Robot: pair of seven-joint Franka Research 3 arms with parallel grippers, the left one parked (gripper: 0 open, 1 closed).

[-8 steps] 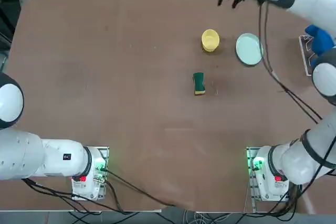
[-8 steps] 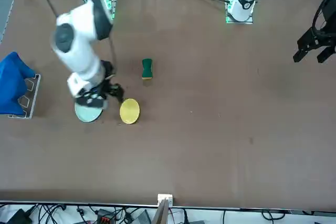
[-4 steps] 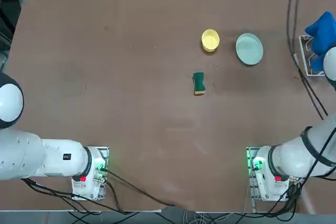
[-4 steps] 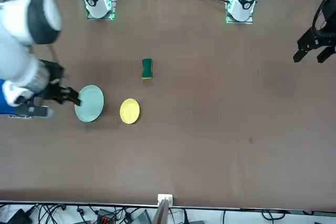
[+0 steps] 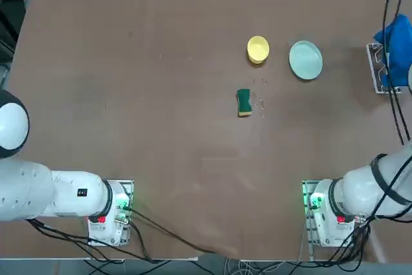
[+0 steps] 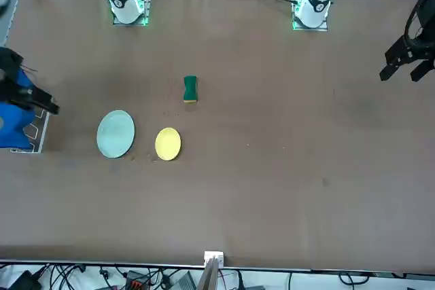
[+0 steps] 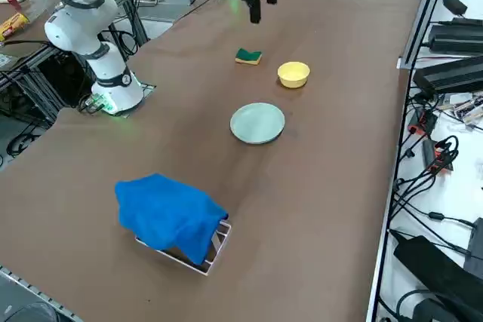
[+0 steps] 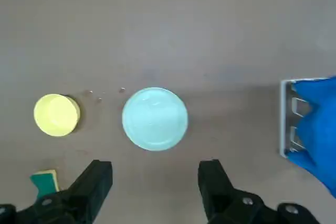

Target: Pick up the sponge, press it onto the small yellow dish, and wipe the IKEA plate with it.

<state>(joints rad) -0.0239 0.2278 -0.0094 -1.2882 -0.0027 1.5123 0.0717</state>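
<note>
Two round things sit near each other on the brown tabletop (image 5: 167, 146): the small yellow dish (image 5: 257, 49) and the pale green plate (image 5: 306, 60). The sponge (image 5: 244, 103) lies near the yellow dish, on the side toward the robot (its top is dark green, with a bit of yellow at the edge). Up above hangs the right gripper (image 8: 155, 174), its jaws wide apart with nothing in them. A blue cloth (image 7: 170, 215) is draped over a white rack (image 7: 216, 250), well apart from the sponge.
</note>
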